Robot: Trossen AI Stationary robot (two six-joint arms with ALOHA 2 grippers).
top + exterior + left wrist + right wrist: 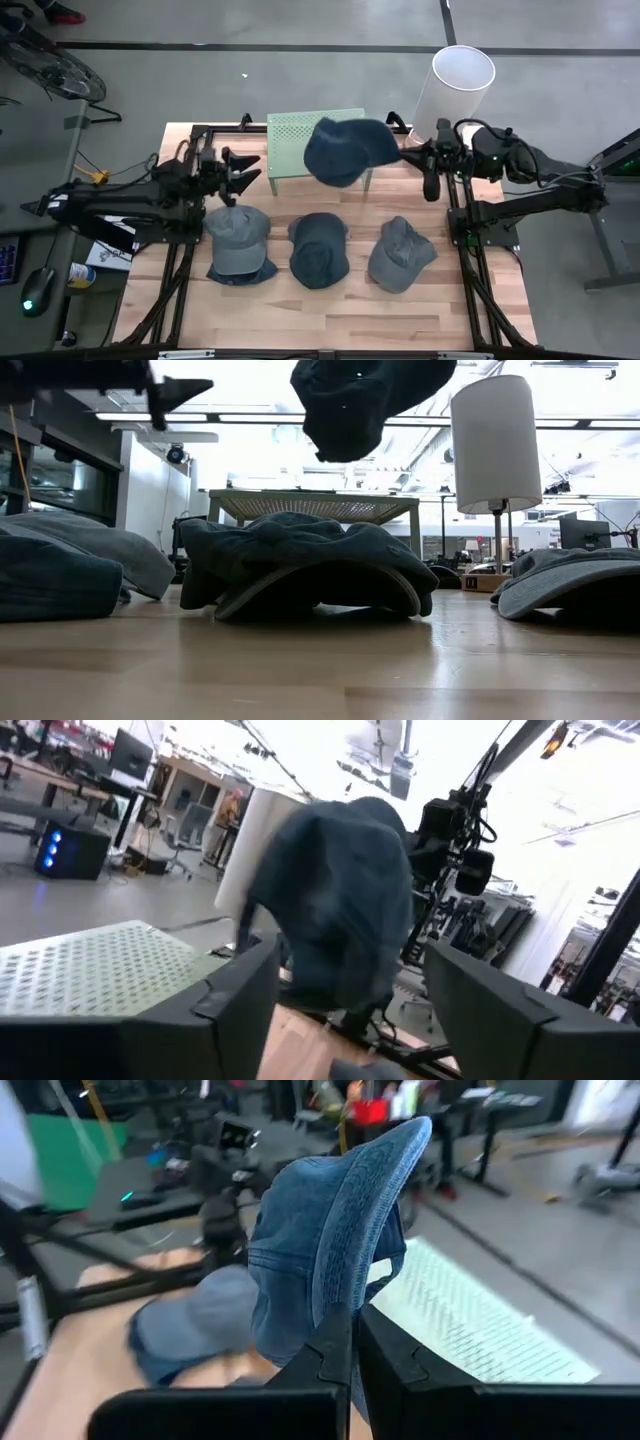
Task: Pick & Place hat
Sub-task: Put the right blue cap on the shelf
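Above green rack (316, 128), right tool (408, 152) clamping denim hat (345, 150), left tool (249, 170) agape, empty.

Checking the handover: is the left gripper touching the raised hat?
Apart. In the high view the open left gripper sits short of the hat, with the green rack showing between them. The right gripper holds the hat.

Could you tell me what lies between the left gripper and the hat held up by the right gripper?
Only the green perforated stand; the high view shows the left gripper open beside it, and the raised hat over its far end.
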